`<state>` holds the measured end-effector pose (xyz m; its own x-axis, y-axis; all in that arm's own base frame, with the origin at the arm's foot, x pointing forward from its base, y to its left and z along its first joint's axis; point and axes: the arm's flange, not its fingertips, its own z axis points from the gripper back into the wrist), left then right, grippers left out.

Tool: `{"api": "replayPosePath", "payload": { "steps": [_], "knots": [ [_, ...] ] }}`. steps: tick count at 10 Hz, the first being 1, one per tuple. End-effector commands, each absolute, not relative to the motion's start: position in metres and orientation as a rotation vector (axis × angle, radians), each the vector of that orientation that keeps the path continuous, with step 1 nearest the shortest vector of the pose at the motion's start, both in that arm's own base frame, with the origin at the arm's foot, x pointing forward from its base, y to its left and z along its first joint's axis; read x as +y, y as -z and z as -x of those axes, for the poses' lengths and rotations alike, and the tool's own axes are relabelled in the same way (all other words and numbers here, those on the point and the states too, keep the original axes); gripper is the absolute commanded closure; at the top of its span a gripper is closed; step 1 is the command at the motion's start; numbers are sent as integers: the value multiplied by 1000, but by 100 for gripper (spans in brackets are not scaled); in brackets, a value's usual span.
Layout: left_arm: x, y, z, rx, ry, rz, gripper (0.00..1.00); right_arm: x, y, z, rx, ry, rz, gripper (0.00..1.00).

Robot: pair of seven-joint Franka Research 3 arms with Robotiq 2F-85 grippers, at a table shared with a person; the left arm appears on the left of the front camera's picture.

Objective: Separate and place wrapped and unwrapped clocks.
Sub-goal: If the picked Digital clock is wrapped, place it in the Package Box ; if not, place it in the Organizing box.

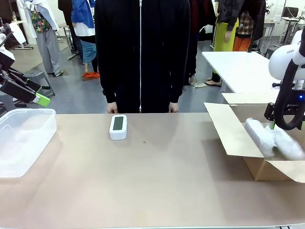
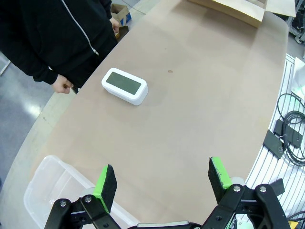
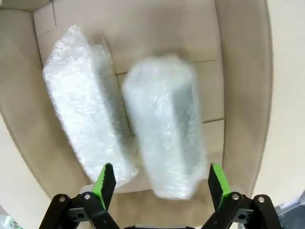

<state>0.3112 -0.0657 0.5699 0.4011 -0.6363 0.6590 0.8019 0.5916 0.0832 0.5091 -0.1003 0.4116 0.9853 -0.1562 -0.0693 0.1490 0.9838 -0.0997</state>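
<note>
My right gripper [image 3: 159,179] hangs spread over the cardboard box [image 3: 238,71], with both bubble-wrap bundles [image 3: 86,105] side by side on its floor, though I can't call the blurred bundle [image 3: 164,124] settled. My left gripper [image 2: 162,179], spread and empty, sits above the clear bin [image 2: 43,191]. The bare clock [image 2: 124,86] lies face up across the table [image 2: 200,95] near the person's hand [image 2: 62,86]; I judge a skewed pinch on its smooth rounded case could slip or shove it off that edge.

Bare clock [image 1: 118,127]: smooth white plastic, dark matt screen
Wrapped bundles [image 3: 86,100]: crinkled whitish bubble wrap (faintly shiny)
Box [image 1: 228,131]: matt brown cardboard
Table [image 1: 157,181]: smooth matt tan top
Bin [image 1: 28,111]: clear glossy plastic
</note>
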Motion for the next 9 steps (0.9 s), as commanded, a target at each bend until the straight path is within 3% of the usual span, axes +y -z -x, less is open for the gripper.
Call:
{"api": "replayPosePath", "payload": {
  "steps": [1,5,9],
  "knots": [
    [-66,-568,-312,-715,925,277,0,-96,-419,-511,73,168,135,0],
    [-66,-568,-312,-715,925,277,0,-84,-442,-503,25,120,115,0],
    [-66,-568,-312,-715,925,277,0,-66,-546,-440,-224,31,147,0]
  ]
}}
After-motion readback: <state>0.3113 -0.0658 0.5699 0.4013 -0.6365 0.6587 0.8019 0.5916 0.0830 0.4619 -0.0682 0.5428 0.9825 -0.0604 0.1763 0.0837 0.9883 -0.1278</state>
